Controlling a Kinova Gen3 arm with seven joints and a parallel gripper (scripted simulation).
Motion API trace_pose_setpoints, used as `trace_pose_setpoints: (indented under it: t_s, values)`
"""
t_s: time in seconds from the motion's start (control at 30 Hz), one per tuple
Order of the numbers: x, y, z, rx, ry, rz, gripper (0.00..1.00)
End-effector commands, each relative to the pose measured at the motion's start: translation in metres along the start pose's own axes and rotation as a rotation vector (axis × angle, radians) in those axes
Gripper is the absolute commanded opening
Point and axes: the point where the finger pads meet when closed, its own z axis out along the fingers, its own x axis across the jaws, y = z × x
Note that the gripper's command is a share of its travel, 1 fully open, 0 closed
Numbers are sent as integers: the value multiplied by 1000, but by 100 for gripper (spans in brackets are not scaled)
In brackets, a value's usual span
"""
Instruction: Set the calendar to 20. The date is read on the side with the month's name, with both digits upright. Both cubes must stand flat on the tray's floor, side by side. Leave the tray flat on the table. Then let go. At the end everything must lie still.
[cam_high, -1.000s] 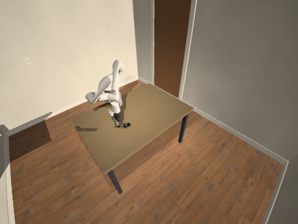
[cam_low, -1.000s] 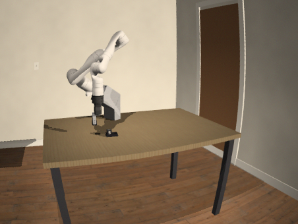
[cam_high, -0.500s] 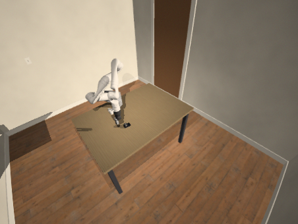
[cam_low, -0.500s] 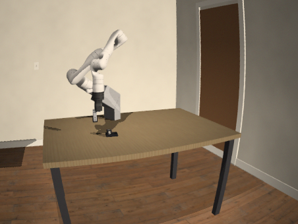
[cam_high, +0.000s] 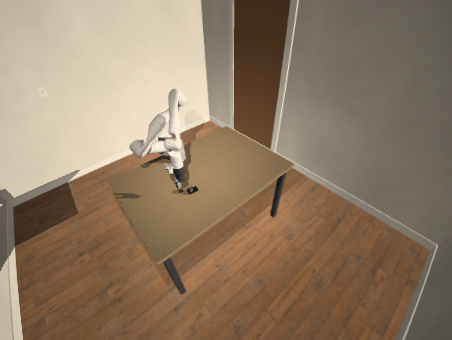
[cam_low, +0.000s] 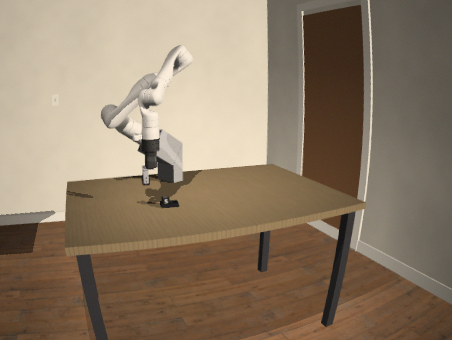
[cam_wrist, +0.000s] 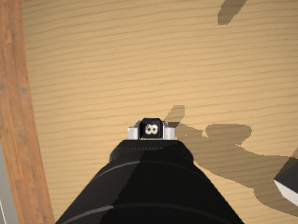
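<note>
My gripper (cam_low: 146, 179) hangs above the table, left of the small dark calendar tray (cam_low: 169, 203), and clear of the table top. In the wrist view the two light fingertips are shut on a black date cube (cam_wrist: 151, 129). The cube's face toward the camera carries a white figure like an 8 lying on its side. In the top view the gripper (cam_high: 178, 184) is just left of the tray (cam_high: 194, 190). The tray lies flat on the table. I cannot tell from here what is in it. A dark object with a white edge (cam_wrist: 288, 182) shows at the lower right corner of the wrist view.
A grey block (cam_low: 170, 159) at the arm's foot stands on the table just behind the gripper. The table's left edge (cam_wrist: 15, 115) runs close by in the wrist view, with wooden floor beyond it.
</note>
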Motion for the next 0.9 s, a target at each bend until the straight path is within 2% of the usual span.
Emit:
trace_pose_setpoints:
  t_s: [0.0, 0.1, 0.17, 0.33, 0.43, 0.53, 0.87]
  values:
    - [-5, 14, -2, -2, -11, -12, 57]
    - [-8, 40, -5, -7, -13, -13, 57]
    - [-8, 40, -5, -7, -13, -13, 57]
    - [-5, 87, -9, -5, -10, -14, 57]
    - [-1, 105, -10, 1, -7, -13, 57]
    - [2, 113, -10, 4, -6, -13, 57]
    - [2, 113, -10, 4, -5, -13, 57]
